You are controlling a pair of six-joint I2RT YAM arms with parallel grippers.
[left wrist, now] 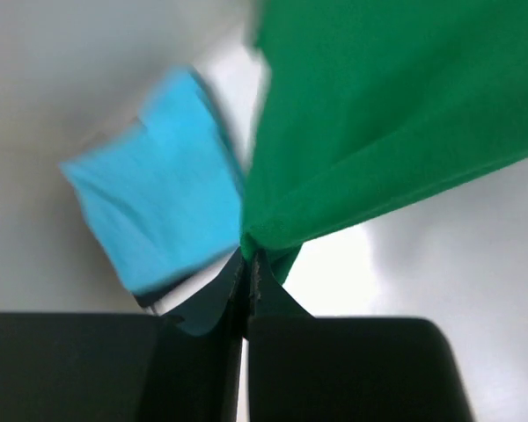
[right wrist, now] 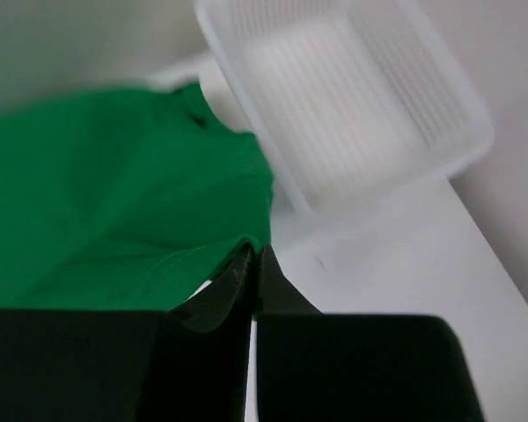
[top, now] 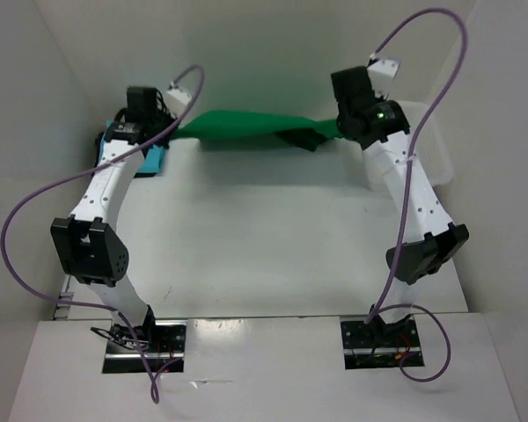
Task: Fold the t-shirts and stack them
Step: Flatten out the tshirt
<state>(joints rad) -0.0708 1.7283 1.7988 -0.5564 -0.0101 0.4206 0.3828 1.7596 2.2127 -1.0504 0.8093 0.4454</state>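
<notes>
**Green t-shirt strung between 2 pinching end effectors**

Both arms reach from their bases at the near edge to the far side of the surface (top: pixel 264 237). The left arm (top: pixel 97 193) bends its elbow out to the left, its forearm slanting up and inward. The right arm (top: pixel 414 193) mirrors it, with its elbow out to the right.

The left end effector (left wrist: pixel 246 264) has its fingers pressed together on a bunched corner of the green t-shirt (top: pixel 246 127). The cloth fans out from the tips toward the upper right in the left wrist view. The right end effector (right wrist: pixel 253 259) is likewise clamped on a hemmed edge of the same shirt.

The shirt hangs as a long band between the 2 wrists (with a darker fold near its right end), and its shadow lies on the surface beneath.

The turquoise t-shirt (left wrist: pixel 154 211) lies folded into a rectangle at the far left, just beside the left wrist. The white mesh basket (right wrist: pixel 352 88) sits at the far right, beyond the right end effector.
</notes>
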